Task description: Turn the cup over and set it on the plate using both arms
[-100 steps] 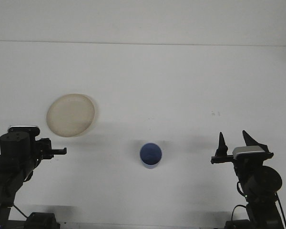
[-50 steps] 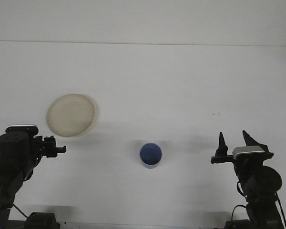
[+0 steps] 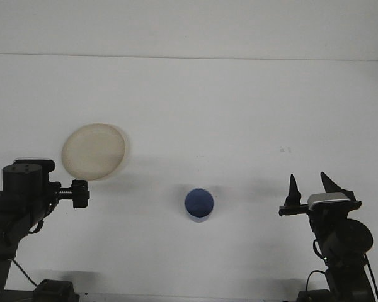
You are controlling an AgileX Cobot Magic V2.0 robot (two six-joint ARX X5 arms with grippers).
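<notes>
seen on the plain white table [image 3: 239, 100]: 1 round, pale cream plate [image 3: 94, 151] at the left, nothing lying on it, and 1 small blue cup [image 3: 199, 204] near the middle front, well apart from the plate, mouth up and base down as far as could be told, nothing seen inside. stood alone, touched by neither arm.

right gripper [image 3: 310, 185] at the lower right, with 2 dark pointed fingers [image 3: 293, 190] spread clearly apart and aimed up the table, nothing held between them, well clear of the cup. left gripper [image 3: 80, 193] at the lower left, turned side-on and pointing right, just below the near edge of the plate; could not tell how far its fingers stood apart, and nothing seen in its grasp.

compared with 0.5 s before: left arm had swung slightly rightward, its tip lying closer under the plate's rim. cup, plate and right arm unchanged in place.
</notes>
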